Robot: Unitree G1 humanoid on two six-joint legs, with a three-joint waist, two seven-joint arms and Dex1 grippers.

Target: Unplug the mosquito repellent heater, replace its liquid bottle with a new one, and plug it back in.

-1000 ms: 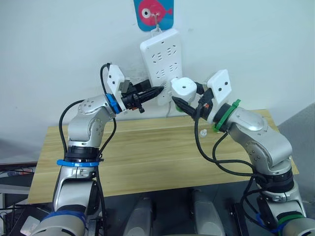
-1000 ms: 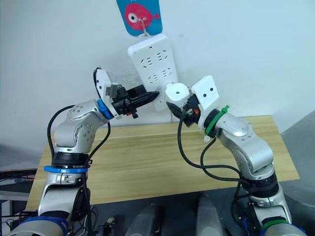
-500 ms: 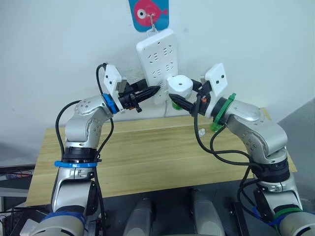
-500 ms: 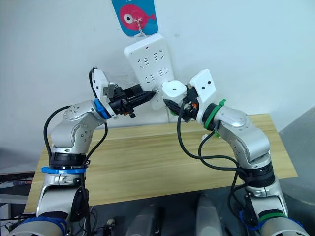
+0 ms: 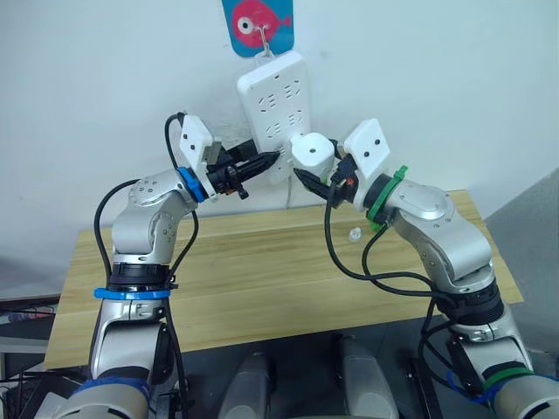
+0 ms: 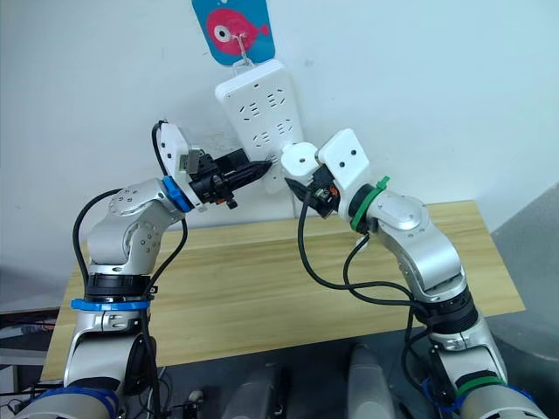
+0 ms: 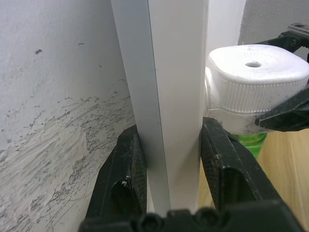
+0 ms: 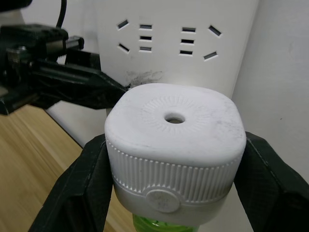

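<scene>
The white mosquito repellent heater point(image 5: 313, 150) has a small round hole in its face point(image 8: 174, 117), and a green liquid bottle point(image 7: 251, 141) sits under it. My right gripper point(image 8: 176, 159) is shut on the heater's ribbed sides. It holds the heater against the lower face of the hanging white power strip point(image 5: 271, 100). Whether its prongs are in a socket is hidden. My left gripper point(image 7: 170, 130) is shut on the strip's left edge, one finger point(image 7: 126, 164) behind it and one in front.
The strip hangs from a hook on the blue fish sign point(image 5: 258, 22) on the white wall. Below lies a wooden table point(image 5: 262, 271) with a small clear cap-like piece point(image 5: 354, 234) near its back right.
The head camera has shifted. My right gripper has brought the heater slightly closer to the strip, its wrist swinging left. The left gripper still clamps the strip.
</scene>
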